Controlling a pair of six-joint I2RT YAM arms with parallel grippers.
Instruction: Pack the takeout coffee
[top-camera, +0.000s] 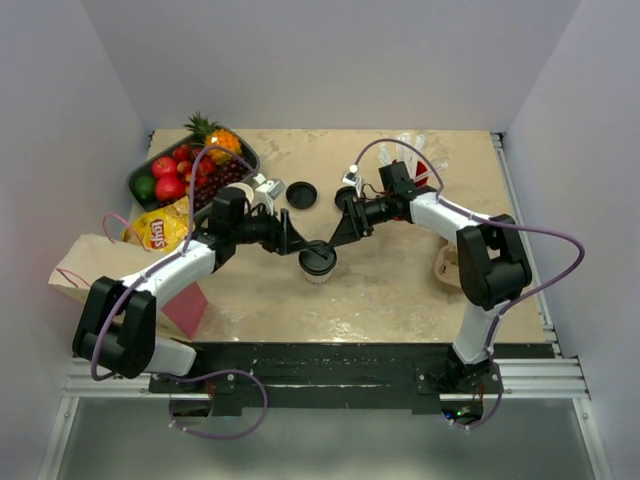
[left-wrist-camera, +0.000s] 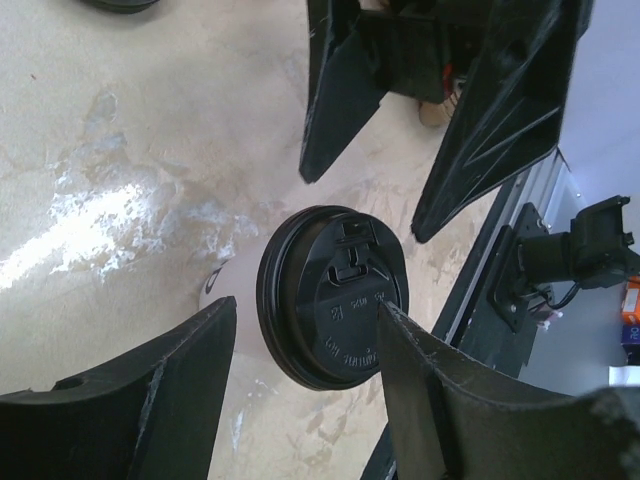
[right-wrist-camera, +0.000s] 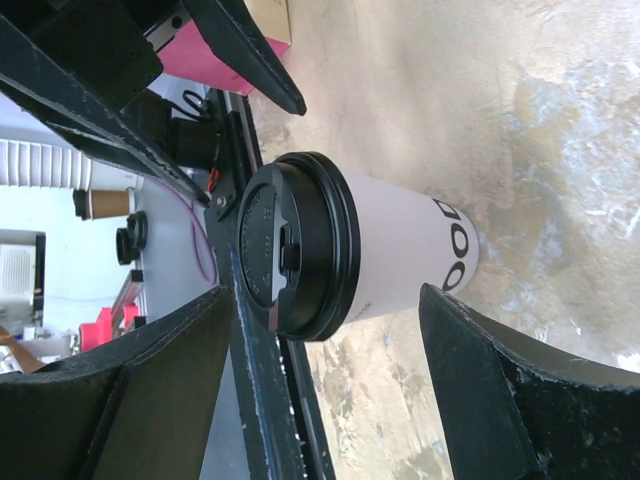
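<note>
White cup (top-camera: 318, 275), black lid (top-camera: 318, 259) on, stands upright on the desk (top-camera: 400, 290), untouched between two open claws, the left claw (top-camera: 293, 240) at its ten o'clock and the right claw (top-camera: 343, 228) at its one o'clock, both equally near.

We see a yellow snack bag (top-camera: 160, 230) against the fruit tray's (top-camera: 247, 158) near side, a brown paper bag (top-camera: 92, 263) on the near side of it.

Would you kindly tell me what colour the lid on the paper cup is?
Black lid, clearest in the right wrist view.
</note>
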